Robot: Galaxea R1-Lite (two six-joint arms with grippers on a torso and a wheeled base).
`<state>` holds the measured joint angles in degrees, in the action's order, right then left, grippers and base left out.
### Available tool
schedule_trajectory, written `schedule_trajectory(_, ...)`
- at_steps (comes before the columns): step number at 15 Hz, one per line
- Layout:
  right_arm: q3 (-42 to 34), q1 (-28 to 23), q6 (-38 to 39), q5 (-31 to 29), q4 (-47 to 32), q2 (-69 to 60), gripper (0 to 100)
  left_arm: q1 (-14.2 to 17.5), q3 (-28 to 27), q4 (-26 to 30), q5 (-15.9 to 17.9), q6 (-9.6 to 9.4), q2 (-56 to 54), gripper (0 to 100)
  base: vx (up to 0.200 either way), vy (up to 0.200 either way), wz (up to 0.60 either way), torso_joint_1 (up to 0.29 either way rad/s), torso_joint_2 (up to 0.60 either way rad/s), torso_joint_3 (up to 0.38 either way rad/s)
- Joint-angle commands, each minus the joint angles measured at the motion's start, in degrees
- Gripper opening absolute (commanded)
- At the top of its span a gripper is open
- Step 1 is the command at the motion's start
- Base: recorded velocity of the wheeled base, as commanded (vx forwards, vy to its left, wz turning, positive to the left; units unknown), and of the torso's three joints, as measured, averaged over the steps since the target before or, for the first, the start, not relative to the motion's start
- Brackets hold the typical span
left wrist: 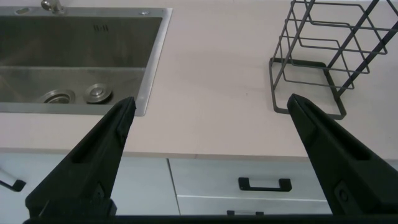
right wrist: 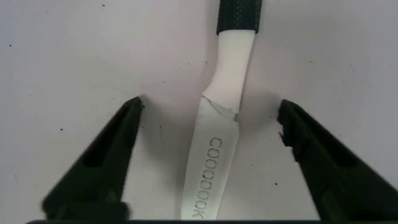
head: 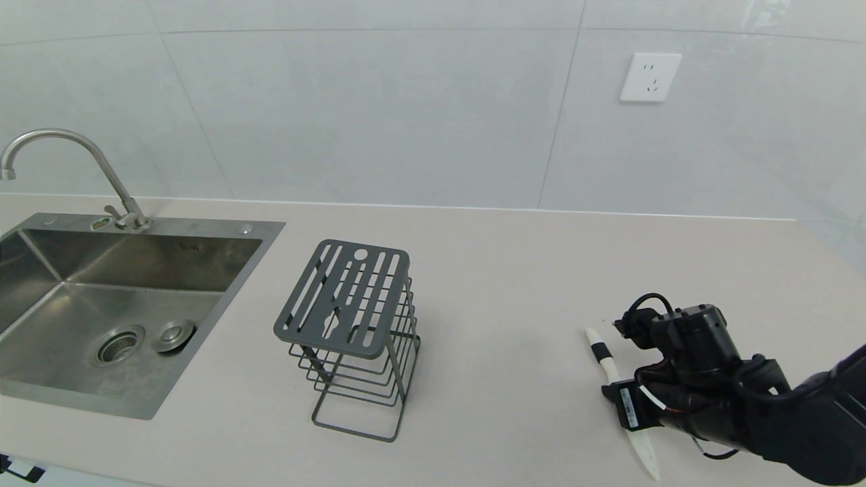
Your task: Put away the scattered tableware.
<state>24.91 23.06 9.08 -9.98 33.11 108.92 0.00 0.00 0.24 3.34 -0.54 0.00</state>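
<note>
Likely the grasp step — right gripper (right wrist: 209,106), jaws open, straddles the knife (right wrist: 217,155); left gripper (left wrist: 211,102) open too. Next — close squarely.

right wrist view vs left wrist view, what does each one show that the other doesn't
Right wrist only: the white knife with a black band, lying flat, with the fingers of the open right gripper on either side of it.
Left wrist only: the sink, the base of the rack, a drawer handle below the edge, and the open left gripper.
Both: the pale counter.
</note>
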Motion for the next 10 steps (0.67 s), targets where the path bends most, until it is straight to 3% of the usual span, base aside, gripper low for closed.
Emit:
schedule_trajectory(1,-1.4,-1.4,-0.1,0.7,4.1,2.5,0,0.0,0.0,0.0,0.0,0.01,0.1,100,0.0,0.0,0.0,0.0,0.0,0.0)
schedule_trajectory(4,-1.2,-1.0,-0.6,0.7,5.5,2.2,0,0.0,0.0,0.0,-0.1,0.1,0.1,100,0.0,0.0,0.0,0.0,0.0,0.0)
schedule_trajectory(10,2.6,2.1,-3.2,0.7,5.5,-12.1,0,0.0,0.0,0.0,0.1,0.27,0.1,100,0.0,0.0,0.0,0.0,0.0,0.0)
